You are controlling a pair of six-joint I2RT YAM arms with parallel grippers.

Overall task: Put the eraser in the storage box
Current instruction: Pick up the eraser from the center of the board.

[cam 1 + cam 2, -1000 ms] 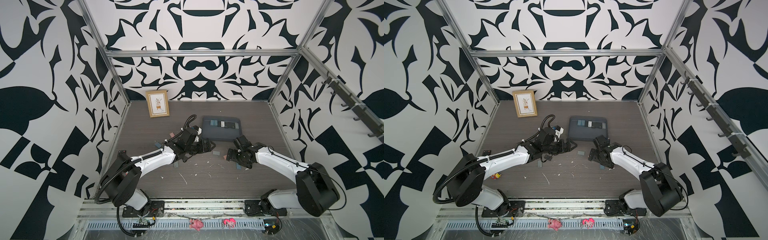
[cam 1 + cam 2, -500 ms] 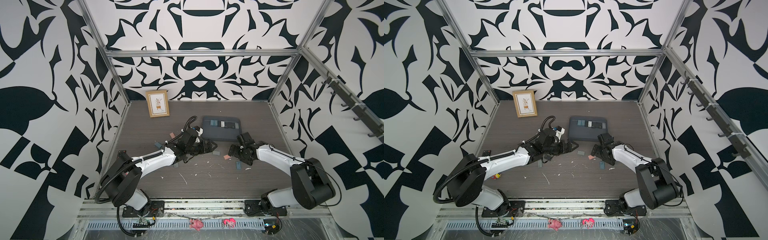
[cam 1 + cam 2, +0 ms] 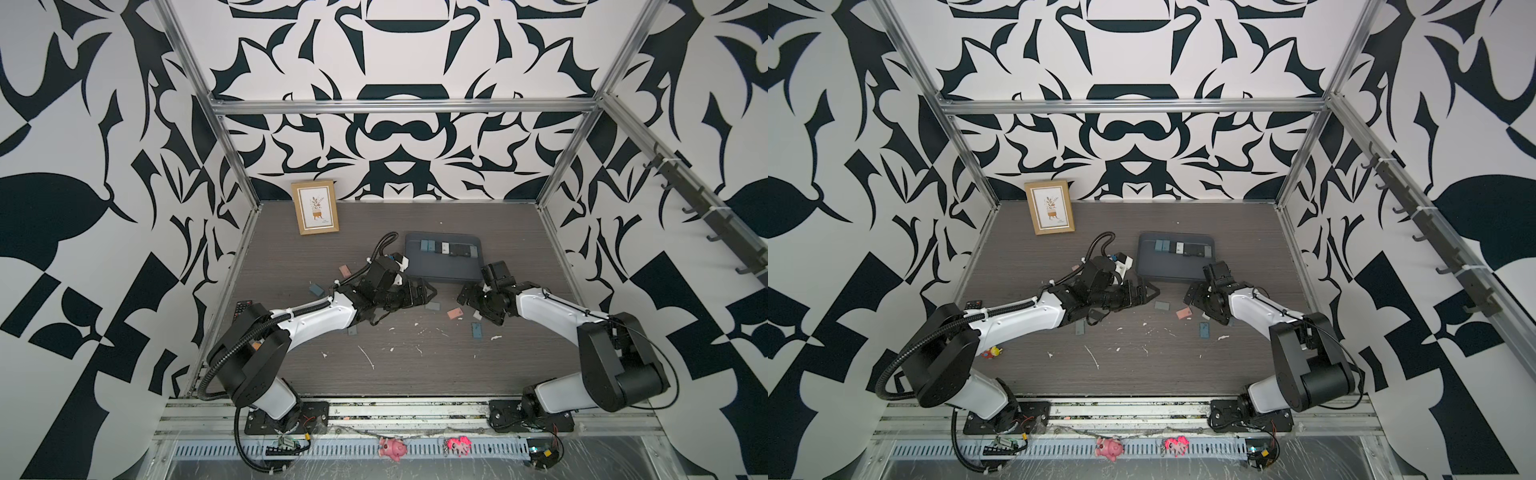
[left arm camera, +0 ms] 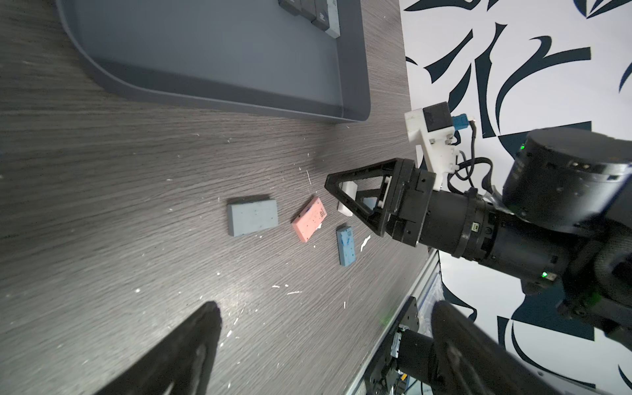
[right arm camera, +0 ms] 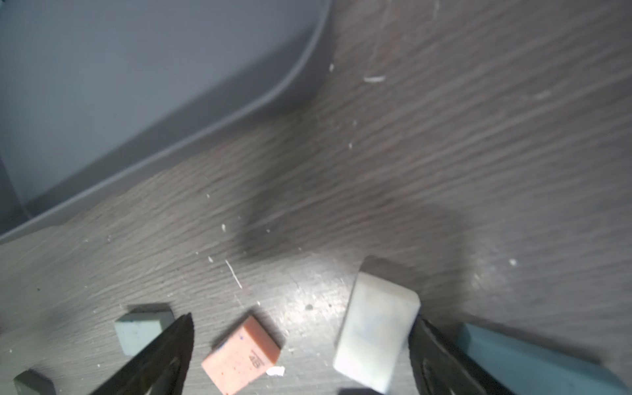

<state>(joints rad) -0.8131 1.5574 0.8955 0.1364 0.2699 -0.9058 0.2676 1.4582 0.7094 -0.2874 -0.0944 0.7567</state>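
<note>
Pink eraser (image 5: 241, 355) lies just beside the spread right end effector (image 5: 302, 321).

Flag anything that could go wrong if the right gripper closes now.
The right gripper is open with both the pink eraser and the white eraser between its jaws; closing could pinch both or flick one away. The left gripper sits close by, facing the same cluster, so they might collide.

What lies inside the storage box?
A row of erasers along the far side of the storage box; the rest looks bare. The right arm hides one near corner.
</note>
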